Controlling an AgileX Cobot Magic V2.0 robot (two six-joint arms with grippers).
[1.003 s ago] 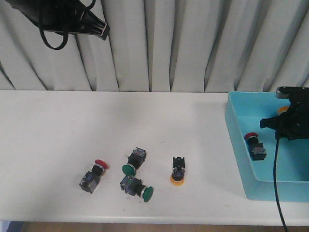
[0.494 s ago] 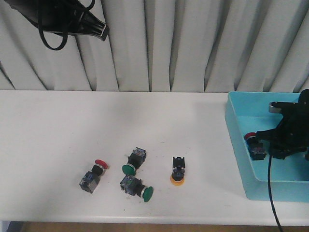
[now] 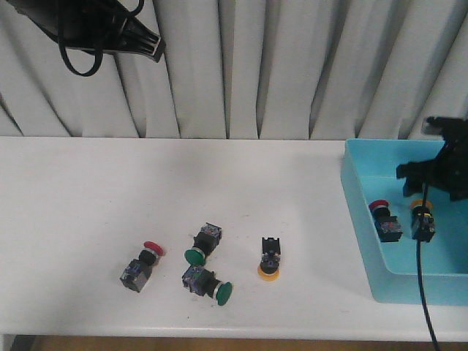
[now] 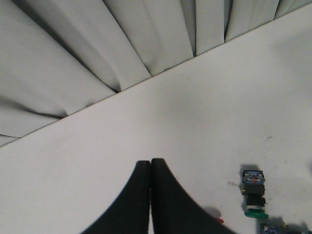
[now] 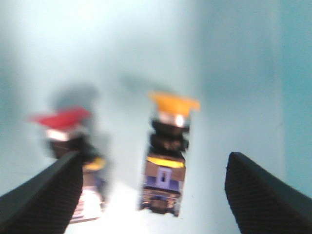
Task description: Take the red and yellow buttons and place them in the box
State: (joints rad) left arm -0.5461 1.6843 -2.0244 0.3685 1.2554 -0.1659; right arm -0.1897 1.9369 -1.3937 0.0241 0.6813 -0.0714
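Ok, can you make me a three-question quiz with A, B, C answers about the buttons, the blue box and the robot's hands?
1. Where is the yellow button that lies beside a red button?
A. inside the blue box
B. on the white table
C. held up in the air

2. How many green buttons lie on the table?
A. one
B. two
C. four

3. How is the right hand?
A. shut on a button
B. open, holding nothing
C. shut and empty

Answers:
1. A: the front view shows it on the box floor next to the red one.
2. B: one green button and a second green button lie on the table.
3. B: the right wrist view shows the fingers spread wide, with the yellow button lying free between them.
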